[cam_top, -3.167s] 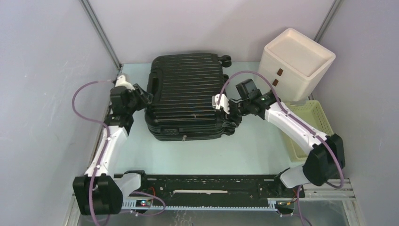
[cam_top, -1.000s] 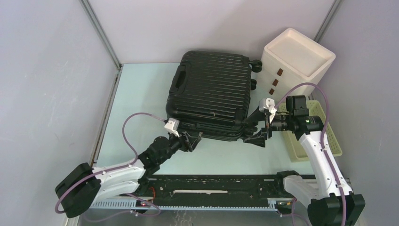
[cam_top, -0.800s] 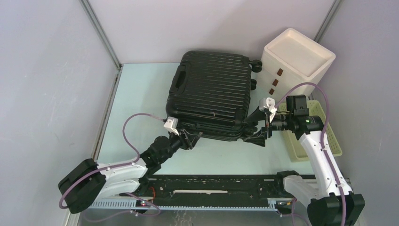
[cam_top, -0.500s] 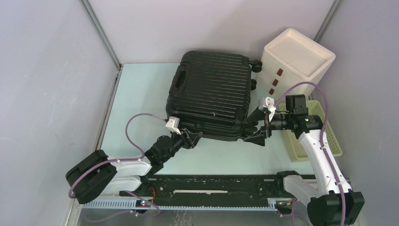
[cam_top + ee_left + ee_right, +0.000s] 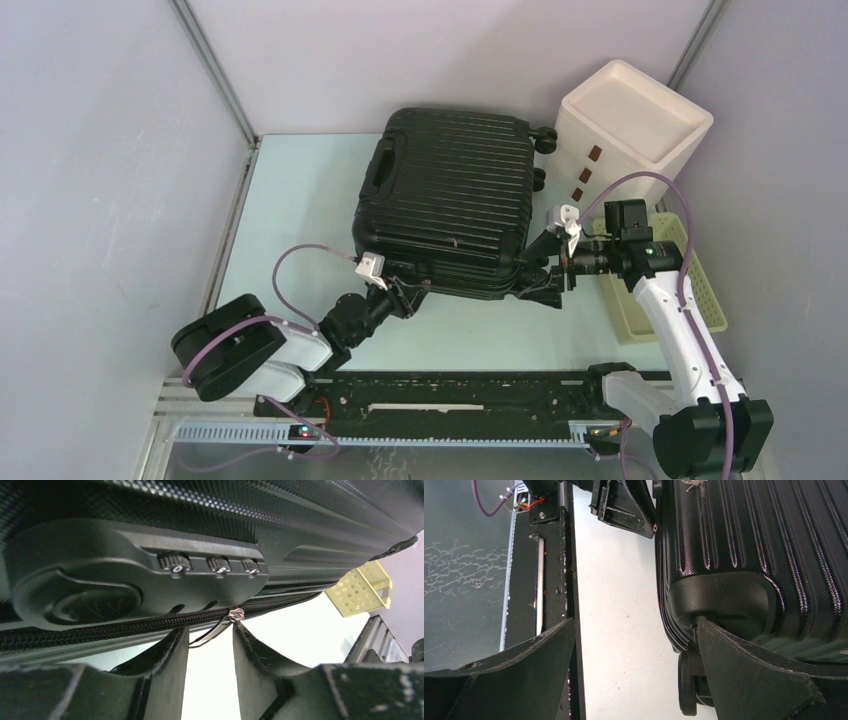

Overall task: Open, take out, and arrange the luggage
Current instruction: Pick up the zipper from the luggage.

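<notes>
lid down and zip closed on the luggage (image 5: 445, 200), so nothing of its inside on view. flat on the table (image 5: 290, 200), ribbed face up, far of middle and a little to the right, handle on its left side. just beside its far right corner, a white three-drawer box (image 5: 630, 130), drawers shut, contents hidden. nearer, along the right wall, a yellow slatted basket (image 5: 690, 255), largely behind the right arm; contents impossible to tell.

from above only: the whole layout, with both arms reaching to the near edge of the case. left gripper (image 5: 405, 290) at the left part of that edge, right gripper (image 5: 548, 272) at the near right corner.

from the left wrist only: a combination lock (image 5: 215, 565) with three dials, the zip line beneath it, and a metal zipper pull (image 5: 235, 614) hanging in the bright gap between the two fingers (image 5: 167, 655). jaws narrowly parted, not clamped. pull close against one finger, touching or not impossible to say.

from the right wrist only: the rounded corner housing and a wheel (image 5: 686, 680) of the case. right gripper spread wide, one finger over bare table, the other right at the wheel corner, nothing grasped.
</notes>
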`<state>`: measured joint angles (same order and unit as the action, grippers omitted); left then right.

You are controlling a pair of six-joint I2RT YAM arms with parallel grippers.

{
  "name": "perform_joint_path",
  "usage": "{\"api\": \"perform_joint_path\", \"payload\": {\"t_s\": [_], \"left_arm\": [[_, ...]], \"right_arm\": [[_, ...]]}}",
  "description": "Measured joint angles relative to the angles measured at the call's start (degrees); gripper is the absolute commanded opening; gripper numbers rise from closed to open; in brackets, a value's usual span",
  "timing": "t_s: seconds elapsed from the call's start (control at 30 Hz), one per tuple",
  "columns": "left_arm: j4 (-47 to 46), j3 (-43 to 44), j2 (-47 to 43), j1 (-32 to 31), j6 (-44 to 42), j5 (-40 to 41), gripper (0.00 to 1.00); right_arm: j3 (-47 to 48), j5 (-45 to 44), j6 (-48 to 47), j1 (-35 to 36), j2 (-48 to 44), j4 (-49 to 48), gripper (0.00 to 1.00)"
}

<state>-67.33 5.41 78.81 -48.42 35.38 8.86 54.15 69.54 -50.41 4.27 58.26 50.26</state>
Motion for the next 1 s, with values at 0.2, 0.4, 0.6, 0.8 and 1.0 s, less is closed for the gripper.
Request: {"api": "perform_joint_path", "payload": {"t_s": [0.2, 0.4, 0.6, 0.8, 1.0], "left_arm": [[-2.47, -0.22, 0.68, -2.95, -0.42, 3.19, 0.39], [-3.13, -0.22, 0.7, -4.42, -0.81, 5.03, 0.35], [-1.55, -0.11, 0.7, -5.77, -0.83, 7.74, 0.42], [2.51, 0.66, 0.81, -8.15, -0.94, 12.5, 0.43], [4.74, 0.83, 0.81, -10.32, -1.55, 18.73, 0.43]], "right_arm": [[0.0, -0.76, 0.0, 0.59, 0.35, 0.0, 1.0], [0.0, -1.6, -0.02, 0.92, 0.46, 0.0, 1.0], [0.0, -2.03, -0.02, 1.09, 0.46, 0.0, 1.0], [0.0, -2.49, -0.07, 1.11, 0.46, 0.0, 1.0], [0.0, -2.82, -0.22, 1.31, 0.48, 0.0, 1.0]]}}
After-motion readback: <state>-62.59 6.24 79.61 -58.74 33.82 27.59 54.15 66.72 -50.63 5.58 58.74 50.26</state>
